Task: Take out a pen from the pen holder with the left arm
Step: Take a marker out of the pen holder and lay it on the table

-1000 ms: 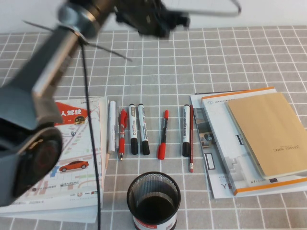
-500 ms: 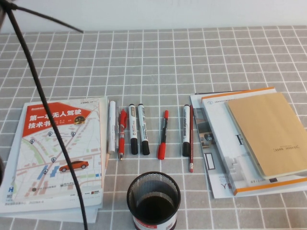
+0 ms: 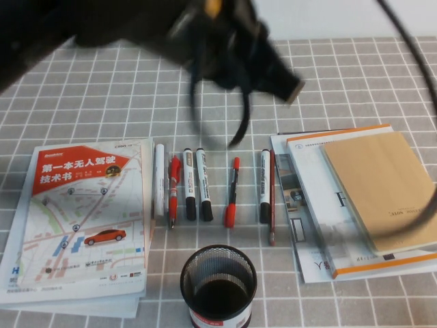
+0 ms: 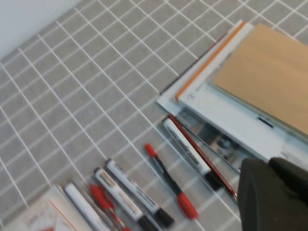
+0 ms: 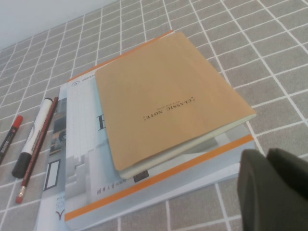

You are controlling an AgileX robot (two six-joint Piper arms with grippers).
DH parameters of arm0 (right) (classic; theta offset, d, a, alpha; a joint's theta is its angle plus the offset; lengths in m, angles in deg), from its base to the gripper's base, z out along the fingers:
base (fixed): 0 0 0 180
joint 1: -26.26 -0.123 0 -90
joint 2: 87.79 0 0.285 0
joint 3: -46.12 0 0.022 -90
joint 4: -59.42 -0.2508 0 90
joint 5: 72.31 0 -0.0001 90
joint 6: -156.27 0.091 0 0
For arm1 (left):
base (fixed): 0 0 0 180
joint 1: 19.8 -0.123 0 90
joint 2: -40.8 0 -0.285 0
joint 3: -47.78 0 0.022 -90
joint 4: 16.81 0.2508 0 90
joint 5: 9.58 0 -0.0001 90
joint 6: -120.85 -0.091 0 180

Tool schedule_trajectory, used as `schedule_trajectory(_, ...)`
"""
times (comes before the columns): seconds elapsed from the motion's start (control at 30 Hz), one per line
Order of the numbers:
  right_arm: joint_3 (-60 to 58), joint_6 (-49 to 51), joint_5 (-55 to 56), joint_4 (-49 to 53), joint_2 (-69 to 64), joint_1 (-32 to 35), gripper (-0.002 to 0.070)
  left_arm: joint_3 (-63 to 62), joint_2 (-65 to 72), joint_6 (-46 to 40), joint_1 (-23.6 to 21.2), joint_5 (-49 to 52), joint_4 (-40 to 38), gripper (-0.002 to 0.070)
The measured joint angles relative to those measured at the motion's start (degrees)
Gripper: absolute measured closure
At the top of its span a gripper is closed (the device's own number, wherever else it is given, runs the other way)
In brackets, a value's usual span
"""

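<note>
High view: my left arm is a dark blur above the far table. My left gripper (image 4: 268, 192) is closed, pads together, over the edge of the book stack (image 4: 216, 103). The pens (image 3: 203, 184) lie in a row on the table beyond the mesh pen holder (image 3: 218, 250). My right gripper (image 5: 267, 187), likewise closed, hangs beside the stack.

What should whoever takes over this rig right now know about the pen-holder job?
Left gripper: shut, empty, in the air above the row of pens and markers.
Right gripper: shut, empty, beside the brown notebook.
Mesh pen holder: at the near edge, no pen visible inside.
Done: seemingly all pens out.
Left: probably nothing; check the holder.
</note>
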Motion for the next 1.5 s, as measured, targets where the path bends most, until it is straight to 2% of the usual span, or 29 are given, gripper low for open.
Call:
schedule_trajectory(0.1, 0.0, 0.0, 0.0, 0.0, 0.0, 0.0, 0.0689, 11.62, -9.08, 6.93, 1.67, -2.02, 1.23, 0.0676)
schedule_trajectory(0.27, 0.0, 0.0, 0.0, 0.0, 0.0, 0.0, 0.0689, 24.71, -20.64, 19.76, 1.88, 0.43, 2.51, 0.0676)
schedule_trajectory(0.57, 0.0, 0.0, 0.0, 0.0, 0.0, 0.0, 0.0689, 41.01, -36.36, 24.27, 1.88, -1.41, 6.4, 0.0676)
schedule_trajectory(0.7, 0.0, 0.0, 0.0, 0.0, 0.0, 0.0, 0.0689, 51.09, -44.99, 25.11, 1.08, -10.12, 9.89, 0.0676)
schedule_trajectory(0.77, 0.0, 0.0, 0.0, 0.0, 0.0, 0.0, 0.0689, 58.11, -49.07, 25.11, -1.62, -17.23, 11.21, 0.0677)
schedule_trajectory(0.87, 0.0, 0.0, 0.0, 0.0, 0.0, 0.0, 0.0689, 67.89, -55.94, 24.68, -9.94, -29.51, 11.07, 0.0677)
schedule_trajectory(0.93, 0.0, 0.0, 0.0, 0.0, 0.0, 0.0, 0.0689, 74.12, -61.01, 21.57, -16.9, -36.6, 8.17, 0.0677)
schedule_trajectory(1.0, 0.0, 0.0, 0.0, 0.0, 0.0, 0.0, 0.0689, 79.11, -65.88, 14.74, -23.56, -41.87, 3.36, 0.0677)
schedule_trajectory(1.13, 0.0, 0.0, 0.0, 0.0, 0.0, 0.0, 0.0689, 88.55, -76.48, -4.12, -36.84, -49.64, -7.95, 0.0677)
schedule_trajectory(1.23, 0.0, 0.0, 0.0, 0.0, 0.0, 0.0, 0.0689, 94.04, -83.13, -12.85, -44.55, -52.75, -14.0, 0.0677)
schedule_trajectory(1.33, 0.0, 0.0, 0.0, 0.0, 0.0, 0.0, 0.0689, 97.49, -87.58, -14.76, -49.86, -52.89, -17.42, 0.0677)
schedule_trajectory(1.5, 0.0, 0.0, 0.0, -0.09, 0.0, 0.0, 0.0689, 100.93, -88.15, -15.78, -55.35, -50.47, -20.02, 0.0677)
